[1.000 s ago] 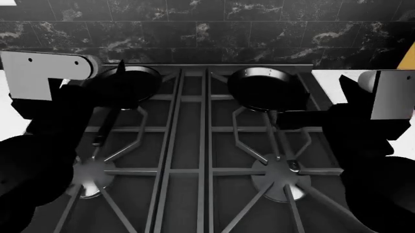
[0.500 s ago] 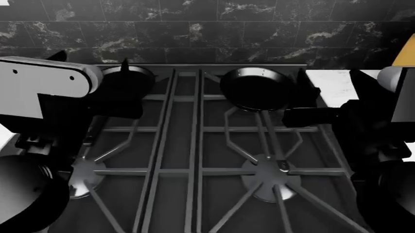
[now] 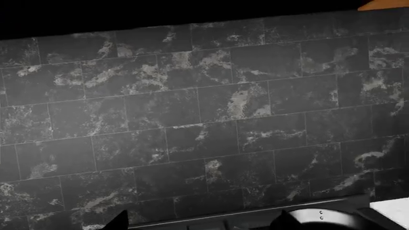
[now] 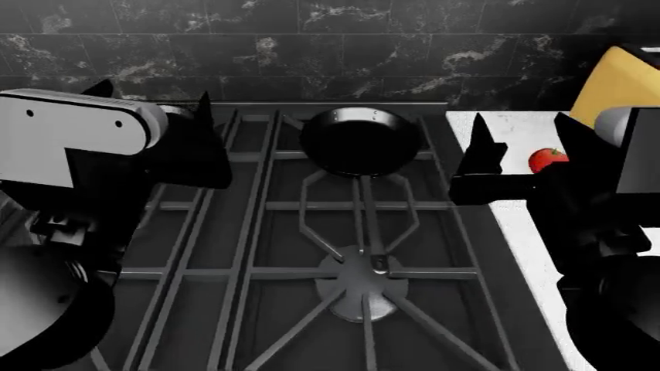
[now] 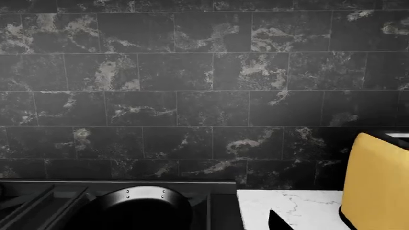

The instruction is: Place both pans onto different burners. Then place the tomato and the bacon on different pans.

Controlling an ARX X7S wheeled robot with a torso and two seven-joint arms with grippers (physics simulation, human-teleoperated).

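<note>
- One pan (image 4: 360, 141) is seated on the rear burner, at 12 o'clock from the front burner (image 4: 362, 284), its handle run toward 6 o'clock.
- The tomato (image 4: 548, 158) lies on the white counter (image 4: 521, 232), at 3 o'clock from the pan, beside a yellow object (image 4: 617, 81).
- The left gripper (image 4: 196, 143) is held over the grate at 9 o'clock, the right gripper (image 4: 483, 166) at the counter's edge; both are empty with fingers apart.
- Since the earlier frames the view has swung rightward: the second pan is lost behind the left arm, and the tomato has come into sight.

Glossy black pan (image 4: 358, 143); matt iron grates (image 4: 309, 232); polished marbled tiles (image 3: 191, 120).
</note>
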